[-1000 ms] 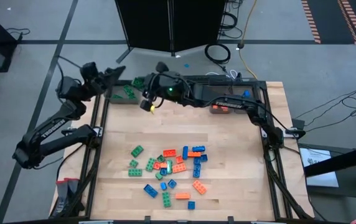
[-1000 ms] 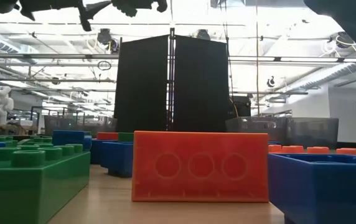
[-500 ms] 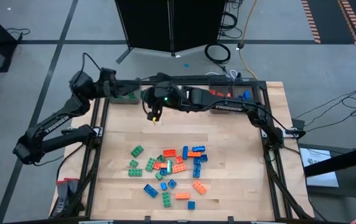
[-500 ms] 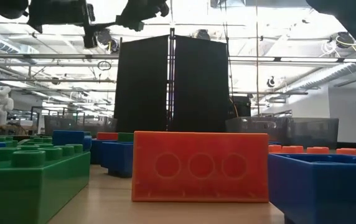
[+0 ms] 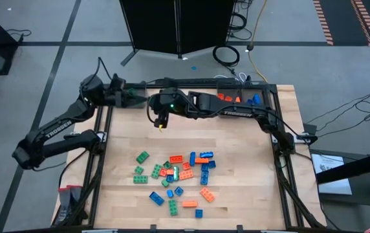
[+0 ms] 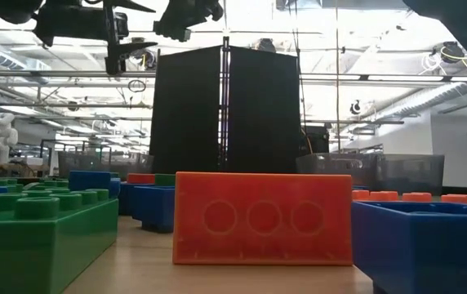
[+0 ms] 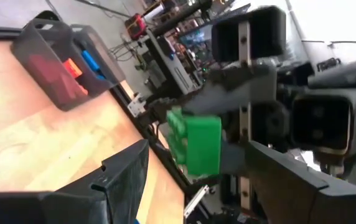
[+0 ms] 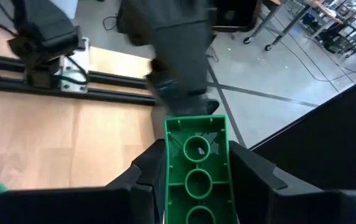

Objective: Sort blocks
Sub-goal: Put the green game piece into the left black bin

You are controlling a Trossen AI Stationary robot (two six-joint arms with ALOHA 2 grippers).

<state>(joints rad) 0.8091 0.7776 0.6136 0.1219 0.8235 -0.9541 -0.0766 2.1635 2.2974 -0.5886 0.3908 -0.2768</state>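
Green brick (image 8: 197,163) is sitting pinched in your right gripper (image 5: 161,119), up above the table, just beside the left gripper (image 5: 136,98), whose fingers are standing apart. It is looking light, hard and smooth, so you are best squeezing its flat sides.

- The wooden counter (image 5: 237,152) is framed by black rails.
- Loose green, orange and blue blocks (image 5: 178,178) lie clustered on its near half.
- Grey bins (image 5: 237,103) sit along its far edge.
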